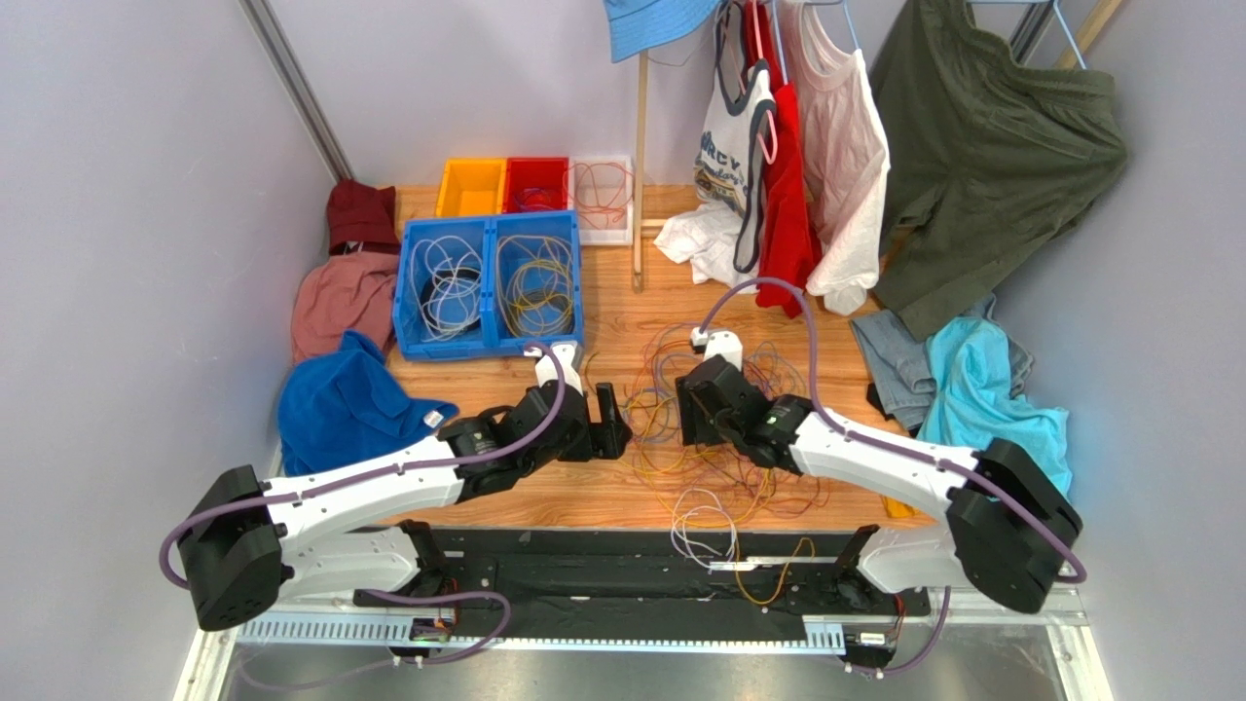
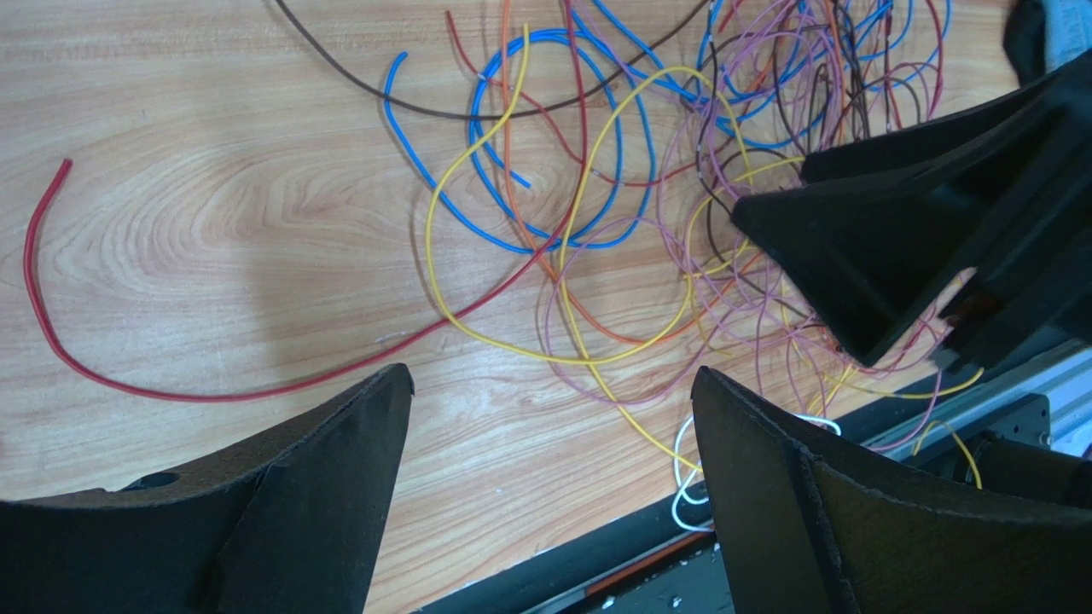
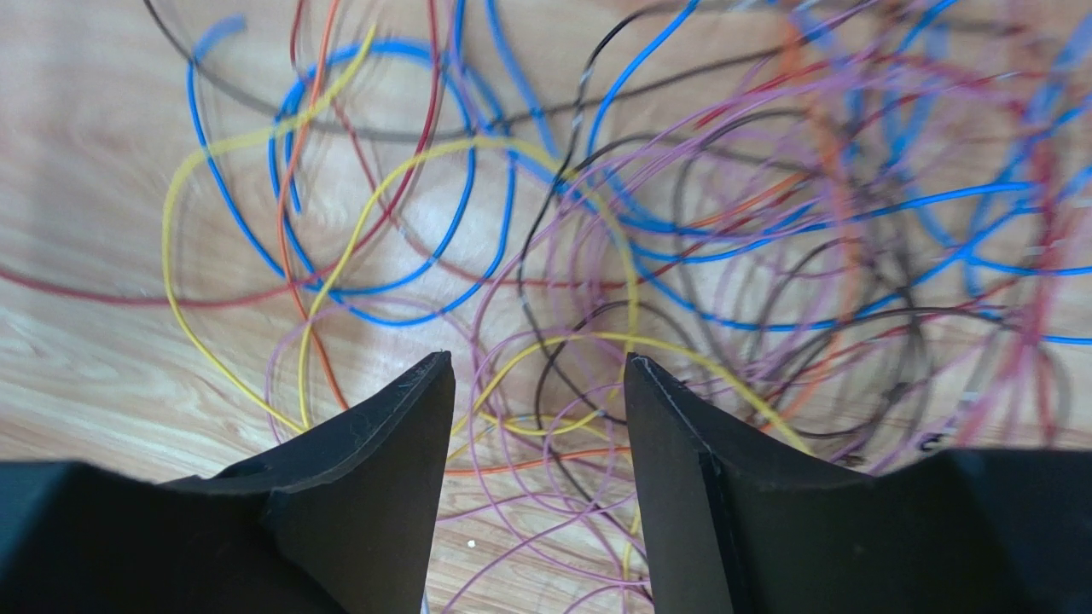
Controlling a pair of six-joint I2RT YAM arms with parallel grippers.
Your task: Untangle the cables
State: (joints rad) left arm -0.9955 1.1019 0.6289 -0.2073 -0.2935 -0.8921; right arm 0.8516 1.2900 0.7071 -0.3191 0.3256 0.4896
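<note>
With the cables (image 1: 658, 421) heaped just near-right of the blue crate (image 1: 490, 285), and your left gripper (image 2: 551, 384) gaping wide and your right gripper (image 3: 538, 365) half-parted, both empty, pinch one outlying strand, say the red wire (image 2: 192, 397), and draw it out slowly.

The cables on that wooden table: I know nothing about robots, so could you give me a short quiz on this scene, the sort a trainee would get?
1. True or false: the left gripper has its jaws wide apart and is holding no cable.
2. In the left wrist view, the lone strand that curves away to the left of the tangle is which colour? A) red B) green C) white
3. Short answer: in the top view, how many compartments of the blue crate hold coiled wires?

Key: 1 true; 2 A; 3 two.
</note>
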